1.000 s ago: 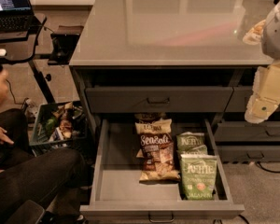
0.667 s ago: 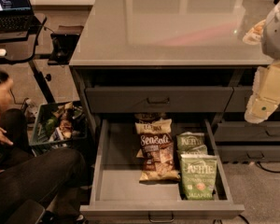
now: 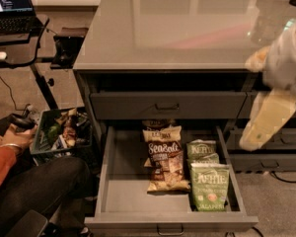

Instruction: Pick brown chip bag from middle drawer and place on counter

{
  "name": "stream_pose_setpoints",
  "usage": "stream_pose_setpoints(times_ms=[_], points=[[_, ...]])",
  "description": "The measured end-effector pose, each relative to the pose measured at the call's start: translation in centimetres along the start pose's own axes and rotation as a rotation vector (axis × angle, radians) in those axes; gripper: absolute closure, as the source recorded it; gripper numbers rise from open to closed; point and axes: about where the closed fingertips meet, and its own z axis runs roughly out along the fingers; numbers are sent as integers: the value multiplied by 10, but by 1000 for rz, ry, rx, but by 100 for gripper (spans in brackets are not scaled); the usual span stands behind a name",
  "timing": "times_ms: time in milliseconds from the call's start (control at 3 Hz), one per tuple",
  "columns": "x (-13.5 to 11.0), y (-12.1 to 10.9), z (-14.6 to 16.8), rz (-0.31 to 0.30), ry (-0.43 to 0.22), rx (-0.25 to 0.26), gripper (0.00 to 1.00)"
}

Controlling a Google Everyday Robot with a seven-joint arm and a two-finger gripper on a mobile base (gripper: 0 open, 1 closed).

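The brown chip bag (image 3: 165, 159) with white "Sea Salt" script lies flat in the middle of the open middle drawer (image 3: 123, 186), its top toward the back. The counter (image 3: 177, 28) is the glossy grey top above the drawers. My gripper (image 3: 260, 90) hangs at the right edge, over the counter's front right corner, well above and to the right of the bag. Its cream fingers (image 3: 266, 120) stand apart with nothing between them.
Two green Kettle bags (image 3: 209, 184) (image 3: 201, 149) lie right of the brown bag. Another bag's edge (image 3: 158, 124) shows at the drawer's back. The top drawer (image 3: 167, 105) is shut. A seated person (image 3: 19, 177), a bin of snacks (image 3: 59, 132) and a laptop desk (image 3: 15, 33) are at the left.
The person's hand at the left has shifted noticeably. My gripper has moved lower; the bags have not visibly moved.
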Motion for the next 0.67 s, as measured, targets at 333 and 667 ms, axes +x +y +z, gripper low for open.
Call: stream_pose_setpoints(times_ms=[333, 667], points=[[15, 19, 82, 98, -70, -70, 0], [17, 14, 156, 153, -126, -81, 0]])
